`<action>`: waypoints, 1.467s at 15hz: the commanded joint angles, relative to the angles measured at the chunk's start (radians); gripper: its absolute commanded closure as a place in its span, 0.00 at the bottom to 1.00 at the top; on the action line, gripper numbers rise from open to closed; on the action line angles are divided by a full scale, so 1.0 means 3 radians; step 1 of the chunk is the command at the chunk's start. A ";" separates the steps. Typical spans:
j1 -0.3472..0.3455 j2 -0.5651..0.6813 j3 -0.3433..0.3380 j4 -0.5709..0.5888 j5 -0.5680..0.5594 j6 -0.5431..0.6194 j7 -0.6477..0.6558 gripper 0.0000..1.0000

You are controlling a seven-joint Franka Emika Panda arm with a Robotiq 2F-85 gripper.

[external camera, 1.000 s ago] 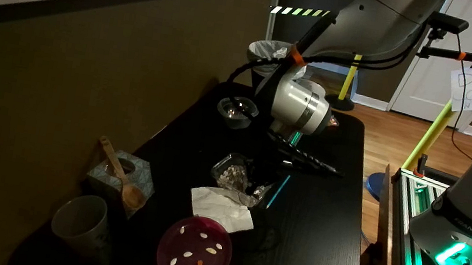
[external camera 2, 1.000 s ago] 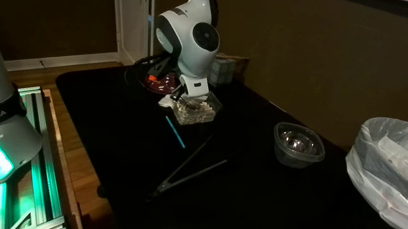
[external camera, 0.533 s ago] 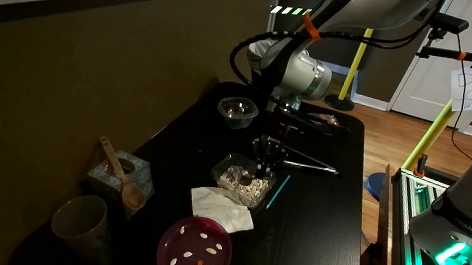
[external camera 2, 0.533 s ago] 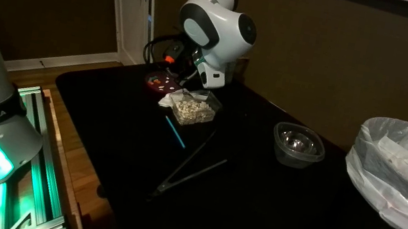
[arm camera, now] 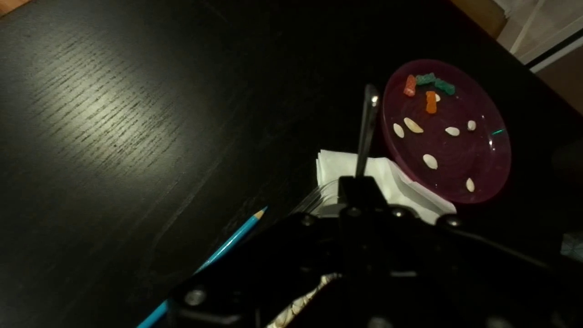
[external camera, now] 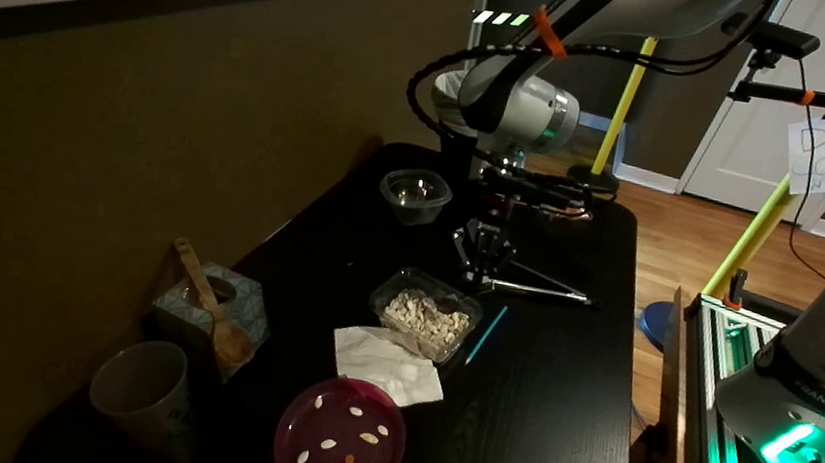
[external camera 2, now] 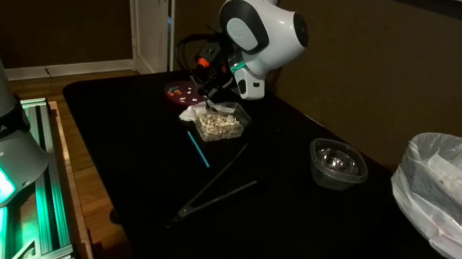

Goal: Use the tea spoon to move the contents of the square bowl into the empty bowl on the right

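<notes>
A clear, square plastic bowl holds heaped pale beige crumb-like bits. A slim metal teaspoon is held slanting, its head over the bowl. A clear, rounded plastic bowl stands well apart.

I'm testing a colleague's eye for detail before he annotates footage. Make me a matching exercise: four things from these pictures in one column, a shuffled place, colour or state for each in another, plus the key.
Things
1. tea spoon
2. square bowl
3. wooden spoon
4. pencil

Place, colour or state
A. lies across the patterned box
B. blue
C. gripped in the hand
D. holds a heap of pale bits

Right pairs: 1-C; 2-D; 3-A; 4-B
</notes>
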 commanded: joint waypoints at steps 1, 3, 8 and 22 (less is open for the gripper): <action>-0.0105 0.0124 0.0066 0.0156 -0.0108 -0.0286 0.0065 0.99; -0.0174 0.0239 0.0067 0.0350 -0.0109 -0.0669 0.0082 0.99; -0.0317 0.0566 -0.0021 0.1076 -0.0126 -0.1539 0.0373 0.99; -0.0317 0.0795 -0.0025 0.1056 -0.0380 -0.1595 0.0347 0.99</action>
